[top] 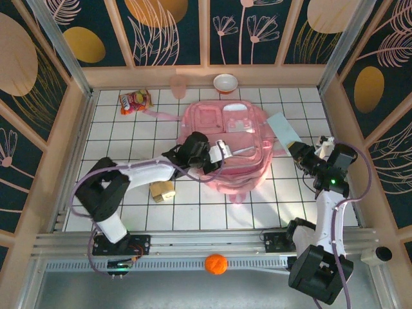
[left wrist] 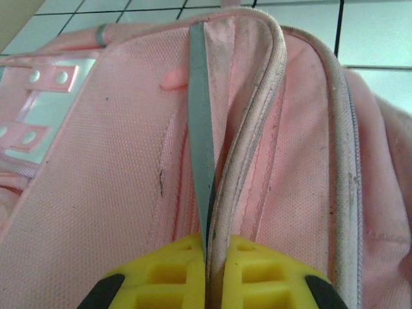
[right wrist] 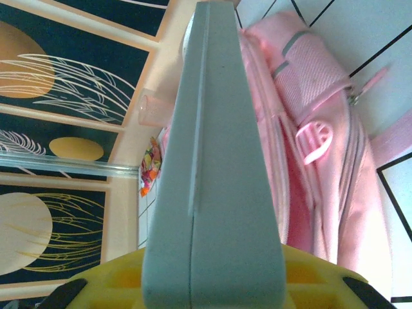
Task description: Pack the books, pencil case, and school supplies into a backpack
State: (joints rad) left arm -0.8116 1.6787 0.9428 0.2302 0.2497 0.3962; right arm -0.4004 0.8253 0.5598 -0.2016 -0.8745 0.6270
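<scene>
Yellow fingers (right wrist: 122, 283) of the right gripper (right wrist: 212, 273) are pinched on a pale teal flat piece (right wrist: 212, 129), held lengthwise outward just beside the backpack (right wrist: 302, 161) — whose zip rim (left wrist: 248, 161) is clamped by the left gripper (left wrist: 206, 254).

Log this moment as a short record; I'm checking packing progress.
left gripper: shut on backpack edge
right gripper: shut on teal flat piece, just right of the backpack in the top view
blocks: on the table, outside the backpack, by the left arm
snack packet: far-left corner
cup and bowl: by the far wall
</scene>
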